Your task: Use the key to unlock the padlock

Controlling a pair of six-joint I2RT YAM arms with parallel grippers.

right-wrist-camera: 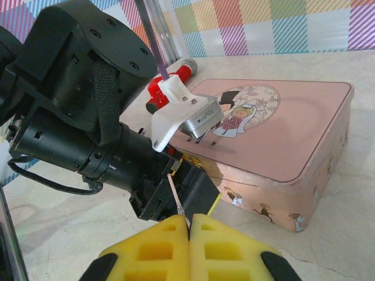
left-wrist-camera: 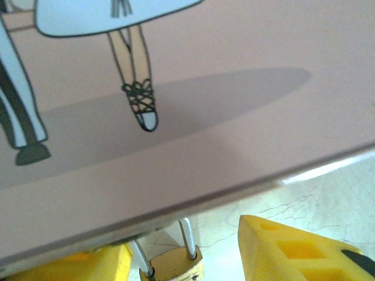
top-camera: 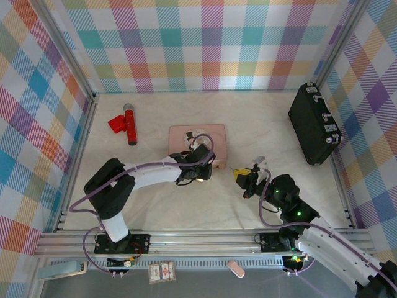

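1. Top view: the left tool (top-camera: 200, 175) is being held at the near edge of the pink tin box (top-camera: 198, 139). The right tool (top-camera: 247, 178) is being held near it on the right, apart from the box. A red-and-grey item (top-camera: 126, 123) and a black case (top-camera: 313, 124) are lying well apart on the table (top-camera: 260, 118); nothing is being blocked by them.
2. Left wrist view: the padlock (left-wrist-camera: 171, 268) is hanging below the box edge, between the yellow fingers (left-wrist-camera: 293, 249), with both shackle legs entering the body. The fingers are standing apart; whether the padlock is being clamped cannot be told.
3. Right wrist view: the right tool's fingers are being pressed together on the key (right-wrist-camera: 176, 193), which is pointing toward the left tool's black housing.
4. Progress: the key is being carried, not yet inserted. Insertion, turn and shackle release are judged outstanding. The keyhole is being hidden, and the approach is likely being crowded by the left tool's body.
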